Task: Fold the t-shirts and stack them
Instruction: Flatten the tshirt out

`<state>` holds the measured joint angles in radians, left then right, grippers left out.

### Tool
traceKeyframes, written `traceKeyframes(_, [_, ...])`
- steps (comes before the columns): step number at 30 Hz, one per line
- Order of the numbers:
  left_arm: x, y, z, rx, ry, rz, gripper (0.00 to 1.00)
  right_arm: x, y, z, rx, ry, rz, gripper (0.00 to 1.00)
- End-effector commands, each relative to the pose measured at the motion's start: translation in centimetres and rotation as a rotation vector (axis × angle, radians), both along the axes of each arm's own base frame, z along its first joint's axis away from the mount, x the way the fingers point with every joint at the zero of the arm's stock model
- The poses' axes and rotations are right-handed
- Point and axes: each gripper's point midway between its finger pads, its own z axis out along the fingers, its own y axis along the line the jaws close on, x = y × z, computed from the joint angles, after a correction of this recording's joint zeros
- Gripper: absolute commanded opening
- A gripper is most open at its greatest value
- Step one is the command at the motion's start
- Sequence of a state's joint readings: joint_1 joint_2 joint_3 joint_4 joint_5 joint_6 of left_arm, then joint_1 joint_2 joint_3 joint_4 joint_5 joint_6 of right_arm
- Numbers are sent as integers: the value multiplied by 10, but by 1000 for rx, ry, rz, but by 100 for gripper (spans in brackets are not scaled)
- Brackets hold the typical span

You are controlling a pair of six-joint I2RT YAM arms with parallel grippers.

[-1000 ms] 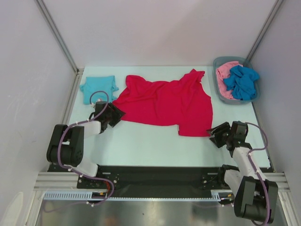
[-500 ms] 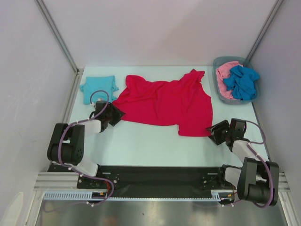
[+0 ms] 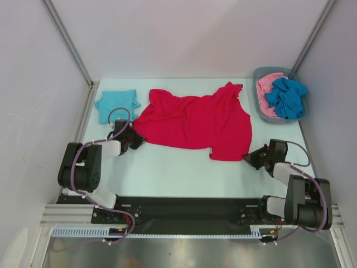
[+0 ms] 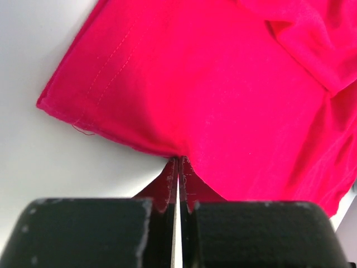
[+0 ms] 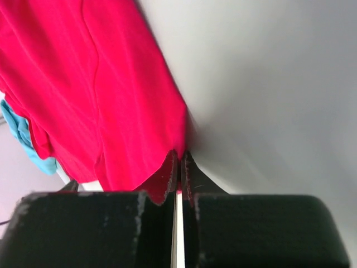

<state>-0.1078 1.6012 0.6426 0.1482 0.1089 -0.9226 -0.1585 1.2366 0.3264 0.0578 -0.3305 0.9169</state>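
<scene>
The red t-shirt (image 3: 195,120) lies spread out and rumpled in the middle of the table. My left gripper (image 3: 135,139) is low at its near left edge. In the left wrist view the jaws (image 4: 178,159) are pressed together, pinching the hem of the red t-shirt (image 4: 223,84). My right gripper (image 3: 248,158) is at the shirt's near right corner. In the right wrist view the jaws (image 5: 179,153) are closed on the corner of the red t-shirt (image 5: 83,84). A folded teal t-shirt (image 3: 117,104) rests at the far left.
A grey bin (image 3: 255,94) at the far right corner holds a pink t-shirt (image 3: 266,86) and a blue t-shirt (image 3: 286,96). Metal frame posts and white walls close in the table on the left, right and back.
Both grippers have dropped to the table and gone from open to shut, the left on the red shirt's near left edge, the right on its near right corner.
</scene>
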Motion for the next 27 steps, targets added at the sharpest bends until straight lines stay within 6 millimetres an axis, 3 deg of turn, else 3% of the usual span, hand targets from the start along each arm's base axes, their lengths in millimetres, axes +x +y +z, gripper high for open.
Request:
traceKeyframes(1, [4, 3, 4, 22, 0, -2, 0, 21, 2, 21, -34, -81, 14, 0])
traceKeyframes(7, [-4, -3, 33, 40, -53, -26, 0, 30, 4, 50, -83, -140, 21, 0])
traceKeyframes(8, [-9, -7, 35, 41, -50, -38, 0, 36, 3, 63, -93, -181, 18, 0])
traceKeyframes(12, [-32, -15, 44, 42, -55, -64, 0, 32, 2, 78, -103, -180, 18, 0])
traceKeyframes(23, [-73, -12, 112, 48, -175, -103, 0, 26, 3, 137, -102, -266, 23, 0])
traceKeyframes(27, [-89, -9, 124, 75, -175, -124, 0, 15, 6, 159, -99, -300, 26, 0])
